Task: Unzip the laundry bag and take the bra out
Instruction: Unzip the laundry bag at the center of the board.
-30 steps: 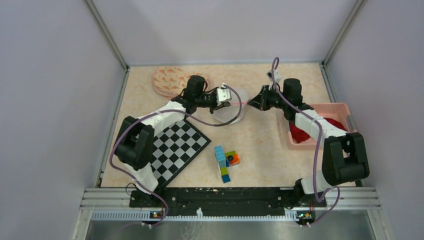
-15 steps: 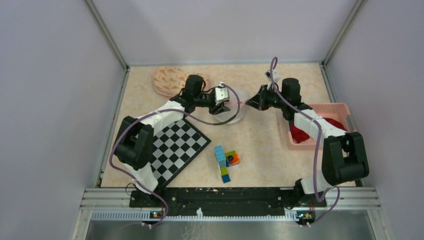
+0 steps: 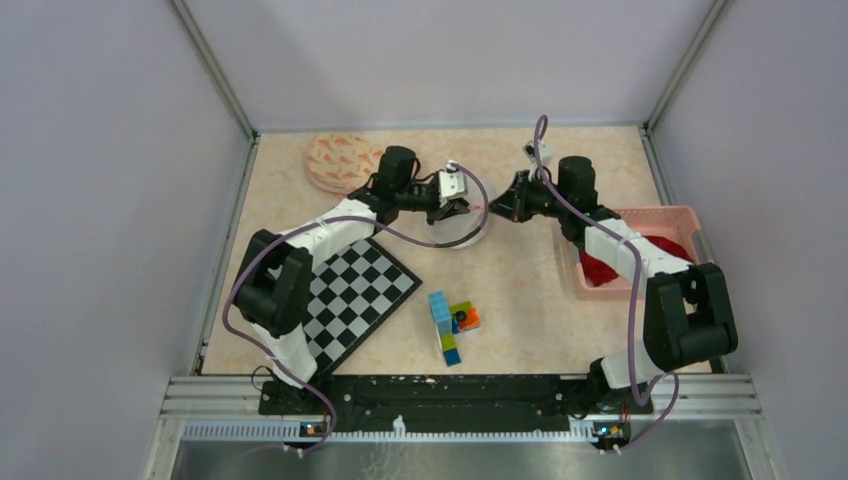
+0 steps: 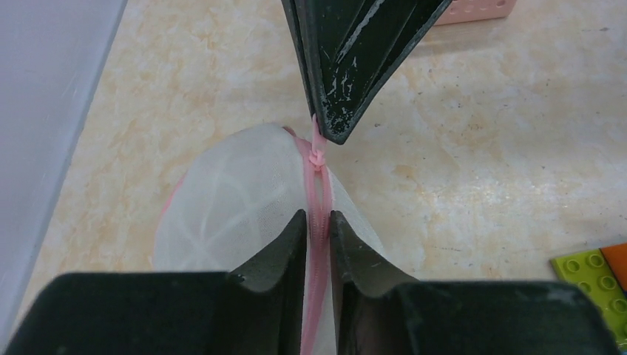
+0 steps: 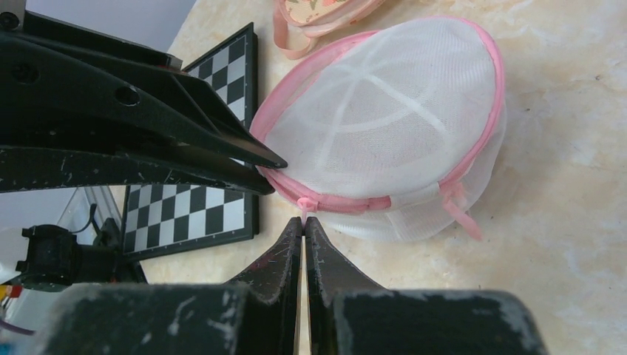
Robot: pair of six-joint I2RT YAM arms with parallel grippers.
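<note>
Beige marbled tabletop (image 3: 520,290), frame centre: left gripper (image 4: 318,218) clamps the pink zipper tape (image 4: 319,188) of the mesh laundry bag (image 5: 392,126). Right gripper (image 5: 303,222) pinches the zipper pull (image 4: 316,151).

laundry bag (image 3: 463,216): white mesh clamshell, domed, pink binding round the seam, white ribs showing through the mesh. It sits far-centre on the table (image 3: 530,290), seam tilted. Pink zipper (image 4: 319,185) runs along the seam and reads closed over the visible stretch (slider (image 5: 304,203) sits at the end facing the right arm). The left gripper (image 4: 318,222) pinches the zipper tape; the right gripper (image 5: 304,225) is clamped on the pull (image 4: 316,140). Contents not discernible through the mesh.
</note>
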